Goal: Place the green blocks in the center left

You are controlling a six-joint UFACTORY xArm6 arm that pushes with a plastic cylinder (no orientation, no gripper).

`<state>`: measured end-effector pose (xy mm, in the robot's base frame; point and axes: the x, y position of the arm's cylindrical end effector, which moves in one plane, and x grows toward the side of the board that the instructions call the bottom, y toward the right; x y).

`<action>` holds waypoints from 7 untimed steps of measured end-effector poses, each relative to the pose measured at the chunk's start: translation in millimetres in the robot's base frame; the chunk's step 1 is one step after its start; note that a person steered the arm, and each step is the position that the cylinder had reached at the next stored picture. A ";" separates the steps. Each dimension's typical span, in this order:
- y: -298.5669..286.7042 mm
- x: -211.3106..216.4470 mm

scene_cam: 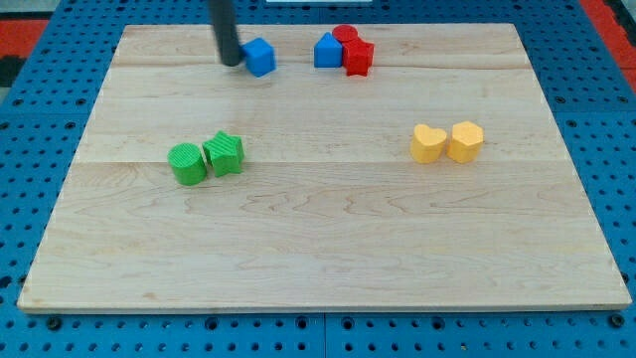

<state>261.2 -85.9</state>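
Observation:
Two green blocks sit side by side at the board's centre left: a green cylinder (187,163) and a green star-like block (225,153), touching each other. My tip (231,62) stands near the view's top, just left of a blue cube (259,57), close to or touching it. The tip is well above the green blocks in the view, apart from them.
A blue block (327,50) and two red blocks (345,36) (359,58) cluster at the top centre. A yellow heart-like block (428,143) and a yellow hexagon-like block (465,140) sit at the right. The wooden board (318,249) lies on a blue pegboard.

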 end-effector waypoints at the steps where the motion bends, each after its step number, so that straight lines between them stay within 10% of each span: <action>1: 61.9 0.0; 5: -51.0 167.9; 7: -4.8 196.9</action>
<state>458.1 -90.7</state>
